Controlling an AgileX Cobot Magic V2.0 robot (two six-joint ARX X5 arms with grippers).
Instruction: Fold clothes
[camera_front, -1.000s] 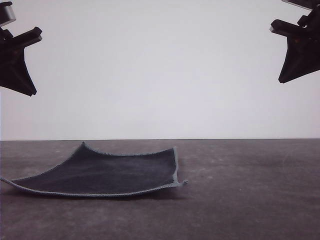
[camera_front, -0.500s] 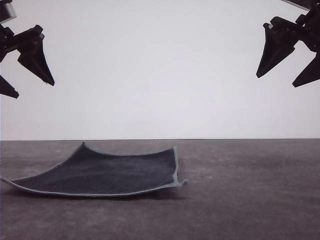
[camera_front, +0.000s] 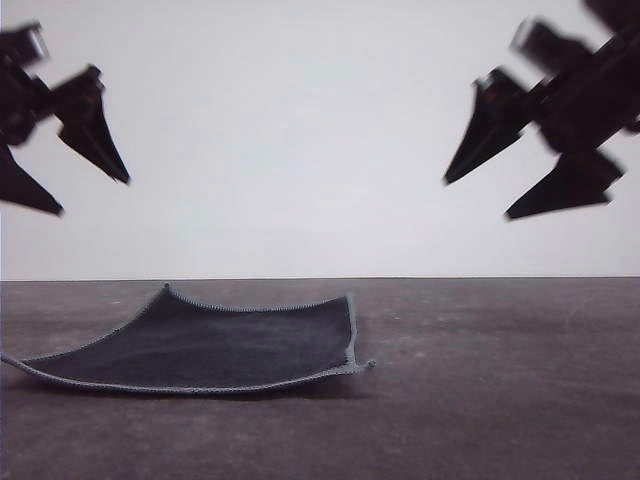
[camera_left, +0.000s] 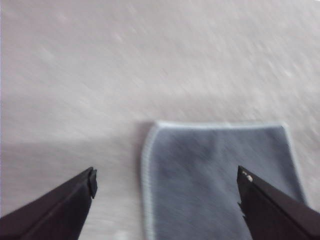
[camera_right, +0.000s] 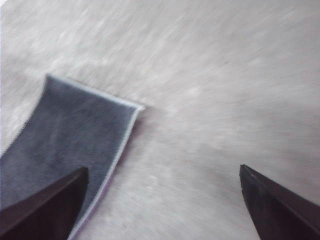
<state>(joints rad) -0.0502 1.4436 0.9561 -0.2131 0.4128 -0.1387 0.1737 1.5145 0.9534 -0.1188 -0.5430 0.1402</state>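
The clothes (camera_front: 215, 345) are one small square cloth, dark slate-grey side up with light stitched edging, lying spread on the dark table left of centre, its far corners slightly curled up. The left wrist view has one cloth (camera_left: 220, 180) corner under the open left gripper (camera_left: 167, 182). In the right wrist view the cloth (camera_right: 70, 145) lies beside the open right gripper (camera_right: 162, 182). From the front, my left gripper (camera_front: 93, 195) hangs open high above the cloth's left side, and my right gripper (camera_front: 478, 198) hangs open, blurred, high to the cloth's right. Neither touches it.
The dark table (camera_front: 500, 380) stretches bare to the right of the cloth and in front of it. Behind it stands a plain white wall (camera_front: 300, 140).
Both grippers went from shut to open and have come down and inward toward the cloth; the right one is blurred with motion. The cloth has not moved.
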